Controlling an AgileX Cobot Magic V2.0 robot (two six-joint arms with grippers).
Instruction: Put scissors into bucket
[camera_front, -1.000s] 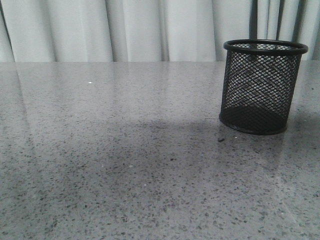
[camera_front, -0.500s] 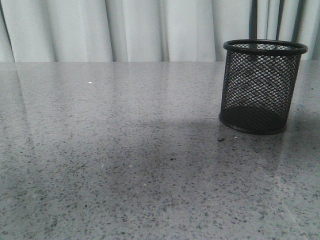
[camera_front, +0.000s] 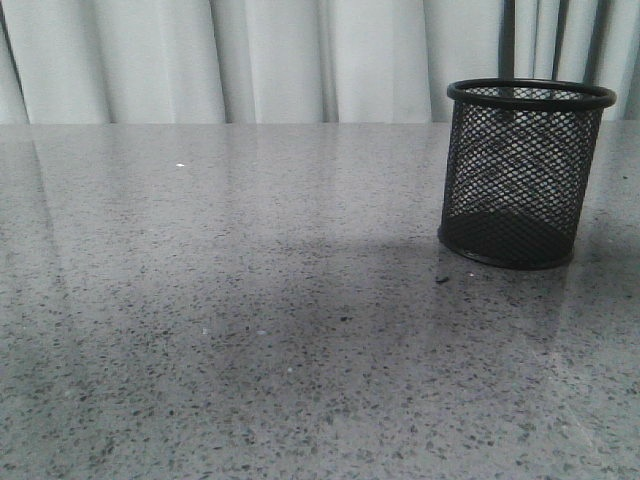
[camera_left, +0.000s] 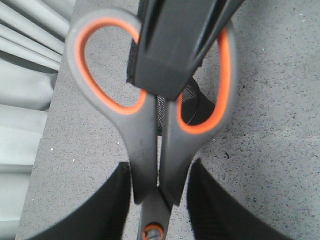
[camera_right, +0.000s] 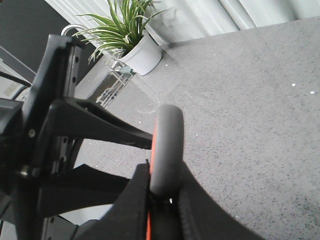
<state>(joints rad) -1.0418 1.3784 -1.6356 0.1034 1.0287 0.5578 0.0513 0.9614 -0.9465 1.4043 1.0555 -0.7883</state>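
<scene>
1. The left tool points down over the table. Its two dark fingers are set narrowly, close on either side of the scissors just above the pivot. A thin gap shows on one side, so whether it actually grips cannot be told.
2. The scissors hang in the air with the blades shut. The grey, orange-lined loops are at the far end from the left tool's fingers.
3. The right tool comes in across the loops. In its own wrist view its fingers are pinched tight on the flat sides of one loop, which is seen edge-on. From the left wrist, one of its black fingers lies over the loops.
4. The left arm fills the left side of the right wrist view, its black frame set close against the scissors.
5. The bucket stands upright on the table at the robot's right, with only bare mesh showing through its wall. A patch of its mesh shows past the scissor handles in the left wrist view.
6. Pale curtains hang behind the table. A green plant in a white pot stands at the table's far end.
</scene>
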